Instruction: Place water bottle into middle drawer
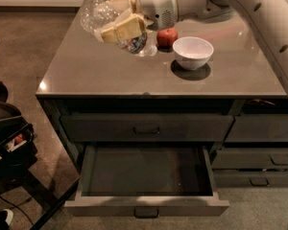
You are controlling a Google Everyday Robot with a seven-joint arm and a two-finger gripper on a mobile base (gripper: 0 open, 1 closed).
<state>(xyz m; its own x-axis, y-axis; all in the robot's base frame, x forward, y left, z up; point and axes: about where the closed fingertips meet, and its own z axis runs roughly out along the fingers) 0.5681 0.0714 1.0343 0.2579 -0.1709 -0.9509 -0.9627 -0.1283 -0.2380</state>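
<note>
My gripper (pixel 119 18) is shut on the water bottle (pixel 102 18), a clear crinkly plastic bottle with a red-and-white label. I hold it tilted in the air above the back left of the counter top. One finger (pixel 124 28) crosses the bottle's middle. The middle drawer (pixel 146 176) is pulled open below the front of the counter, and its dark box interior shows nothing in it. The top-tier drawer (pixel 146 127) above it is closed.
A red apple (pixel 167 36) and a white bowl (pixel 193 51) sit on the grey counter (pixel 110 75) to the right of the bottle. Narrower closed drawers (pixel 259 159) stand at the right. Dark equipment (pixel 7 138) stands on the floor at the left.
</note>
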